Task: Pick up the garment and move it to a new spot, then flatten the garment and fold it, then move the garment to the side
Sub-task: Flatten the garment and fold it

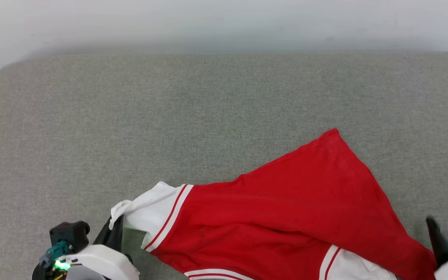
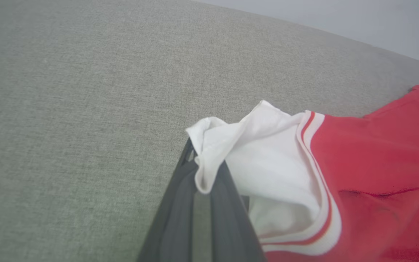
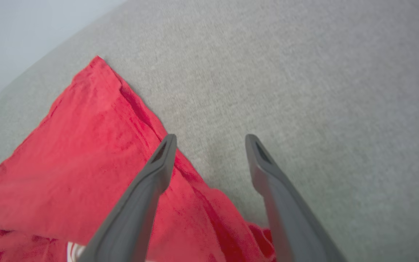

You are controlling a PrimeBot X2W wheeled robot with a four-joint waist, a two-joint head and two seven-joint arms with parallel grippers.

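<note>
Left jaws clamp garment (image 2: 278, 163) sleeve; right jaws apart over hem

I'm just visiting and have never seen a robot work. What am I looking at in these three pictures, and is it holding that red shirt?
One picture looks down from the robot's head; the other two come from cameras on its wrists. A red jersey with white sleeves lies on a grey fabric surface. The left gripper, two dark fingers, is shut on the edge of a white sleeve. The right gripper stands open above the jersey's red edge, holding nothing.
</note>
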